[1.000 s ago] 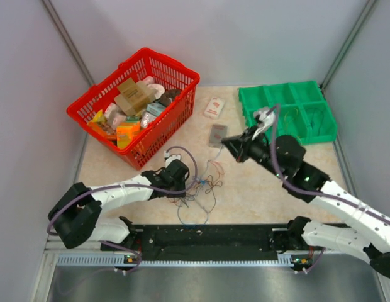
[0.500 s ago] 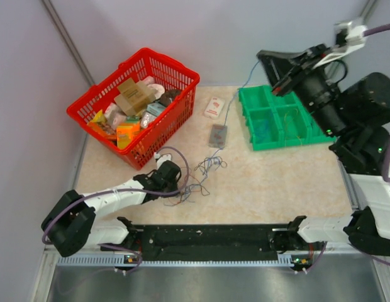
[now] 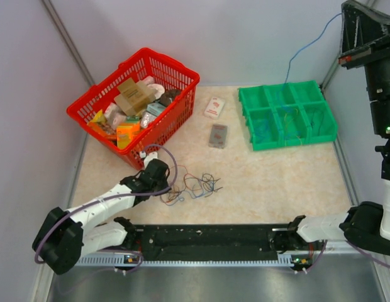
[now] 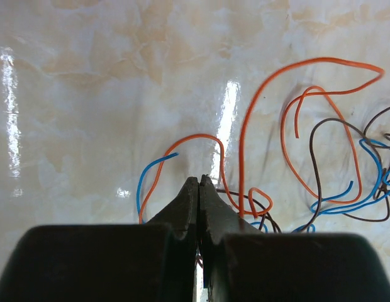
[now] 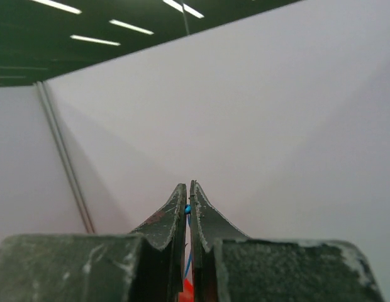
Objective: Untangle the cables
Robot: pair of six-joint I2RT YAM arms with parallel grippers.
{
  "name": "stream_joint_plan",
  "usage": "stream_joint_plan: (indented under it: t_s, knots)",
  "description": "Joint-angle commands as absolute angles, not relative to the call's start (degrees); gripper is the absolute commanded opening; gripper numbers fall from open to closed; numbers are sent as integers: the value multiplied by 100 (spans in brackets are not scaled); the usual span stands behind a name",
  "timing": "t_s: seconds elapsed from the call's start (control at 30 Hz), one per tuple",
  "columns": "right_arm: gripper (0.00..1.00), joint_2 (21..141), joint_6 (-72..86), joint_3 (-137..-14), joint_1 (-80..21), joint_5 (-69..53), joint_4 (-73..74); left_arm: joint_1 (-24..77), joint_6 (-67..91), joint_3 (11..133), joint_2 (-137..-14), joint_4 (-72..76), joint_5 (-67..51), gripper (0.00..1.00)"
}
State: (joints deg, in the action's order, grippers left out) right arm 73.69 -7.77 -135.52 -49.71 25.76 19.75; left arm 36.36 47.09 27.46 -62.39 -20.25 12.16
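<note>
Left tool [image 4: 199, 187] clenched, low over the table [image 4: 88, 94]; can't tell if a strand is pinched. Loose cables [image 4: 321, 157] lie just ahead and to its right, orange loops right at the tips. Right tool [image 5: 189, 192] up high, clamped on a blue cable [image 3: 308, 44] that hangs below it to the green bin [image 3: 327, 135].

Jaws pressed together, tips beside orange, blue and dark cables [image 4: 243, 145].
</note>
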Motion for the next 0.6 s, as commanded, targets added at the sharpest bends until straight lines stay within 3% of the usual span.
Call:
stream_joint_plan:
  t_s: [0.0, 0.33, 0.57]
  knots:
    - [0, 7086, -1267, -12503, -4975, 3305, 1863, 3525, 4702, 2698, -5810, -2135, 1345, 0]
    - [0, 6056, -1371, -9705, -4800, 4613, 1749, 3507, 4456, 3049, -5230, -2452, 1239, 0]
    - [0, 6072, -932, -9281, -4167, 4272, 1934, 3507, 4386, 3182, -5194, -2478, 1125, 0]
